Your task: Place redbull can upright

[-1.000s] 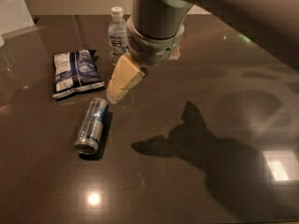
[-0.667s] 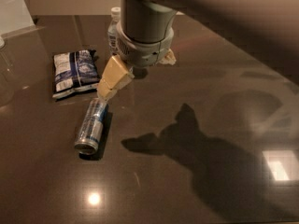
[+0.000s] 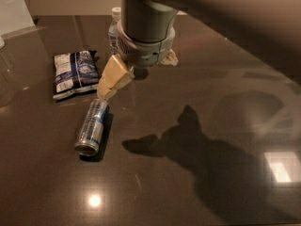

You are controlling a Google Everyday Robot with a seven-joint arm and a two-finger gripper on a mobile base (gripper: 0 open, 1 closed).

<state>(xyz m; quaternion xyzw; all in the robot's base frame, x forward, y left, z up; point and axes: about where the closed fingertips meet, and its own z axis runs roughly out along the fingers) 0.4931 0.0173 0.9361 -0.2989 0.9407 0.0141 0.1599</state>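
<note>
Currently, your one camera view looks down on a dark, glossy table [image 3: 155, 192]. The redbull can [image 3: 92, 127] is lying on its side left of centre, not upright. Its silver end faces you and its far end points away, toward the arm.

Your gripper [image 3: 138, 76] hangs over the table just beyond the can's far end. Its two tan fingers [image 3: 114, 77] are spread wide, with nothing between them. The nearer finger slants down so that its tip appears right at the can's far end. It is above the can and does not touch it. The other finger shows only as a small tan piece on the far side of the grey wrist.

A blue-and-white snack bag [image 3: 75, 73] lies flat just left of the gripper, apart from the can. A water bottle [image 3: 114, 29] stands behind the wrist, partly hidden by it. The arm's shadow [image 3: 188, 140] falls on the table to the right of the can.
</note>
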